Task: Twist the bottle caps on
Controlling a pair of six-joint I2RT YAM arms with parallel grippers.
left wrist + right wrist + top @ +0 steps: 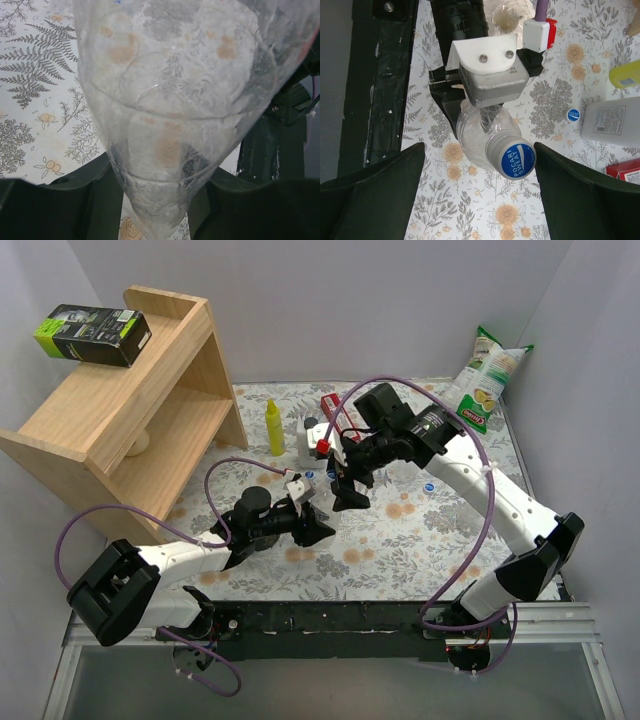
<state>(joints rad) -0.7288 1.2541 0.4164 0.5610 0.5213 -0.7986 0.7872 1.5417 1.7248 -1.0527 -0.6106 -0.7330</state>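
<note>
My left gripper [157,192] is clamped on the bottle [480,132], a dark finger [75,200] pressed to each side of its clear body. It holds the bottle above the middle of the table [420,540], capped end toward my right wrist. The flowered cloth shows plainly through the bottle's wall. A blue bottle cap [517,160] printed Pocari Sweat sits on the neck; how tightly, I cannot tell. My right gripper [479,150] is spread wide with that cap between its fingers. The cap is close to one of them, but I cannot tell whether they touch. At 6 o'clock in the top view, the black rail [330,620] along the table's near edge lies well clear of both wrists. From 9 to 11 o'clock a wooden shelf [130,410] fills the corner. It carries a black-and-green box [92,335] on top and a pale round thing on the lower board, too small to name. Near 12 o'clock stand a yellow bottle [275,428], a white bottle [612,120] and a red box [626,172], close together. A loose cap [573,115] lies just beside the white bottle. A snack bag [487,380] leans at 1 o'clock. A second loose cap [429,487] lies at 3 o'clock, and open cloth runs from there round to 5 o'clock.
</note>
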